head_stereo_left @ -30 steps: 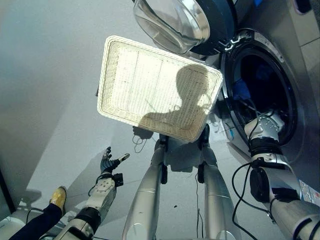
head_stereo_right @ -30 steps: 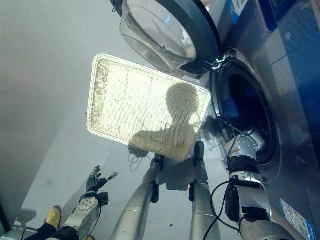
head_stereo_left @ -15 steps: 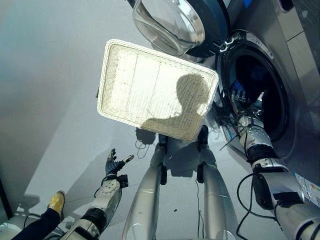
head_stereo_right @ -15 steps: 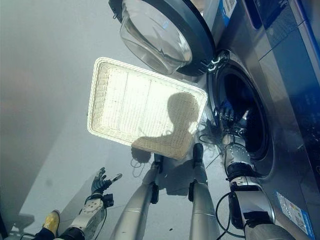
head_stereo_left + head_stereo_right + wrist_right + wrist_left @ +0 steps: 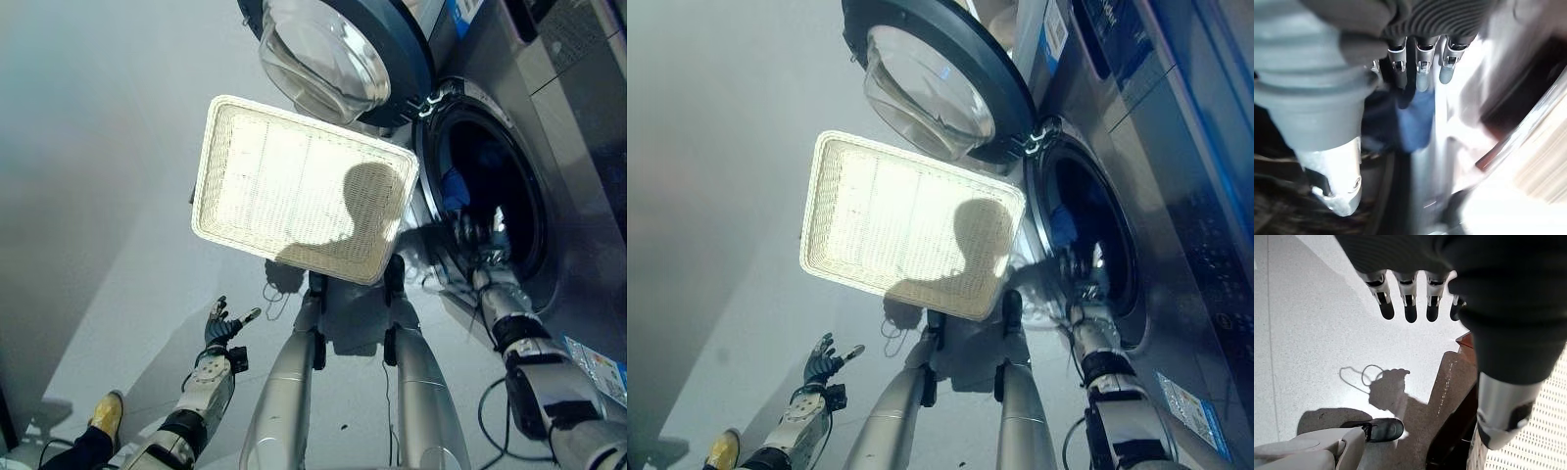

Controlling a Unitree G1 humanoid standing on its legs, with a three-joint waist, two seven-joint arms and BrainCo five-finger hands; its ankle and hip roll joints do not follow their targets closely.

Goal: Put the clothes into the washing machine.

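The left hand (image 5: 221,326) is hanging low with fingers spread over the grey floor (image 5: 98,196) — idle. The white woven rectangular basket (image 5: 294,196) is lying empty. Farther on, the right hand (image 5: 477,240), fingers straight, is reaching at the drum mouth of the grey front-loading washing machine (image 5: 578,176), where the blue cloth (image 5: 452,186) is already lying — loading looks nearly done.

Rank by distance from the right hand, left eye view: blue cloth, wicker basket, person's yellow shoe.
From the right hand at the drum mouth:
1. blue cloth, inside the drum beside the hand.
2. wicker basket, on a dark-brown stand before the open door.
3. person's yellow shoe, far lower-left corner.
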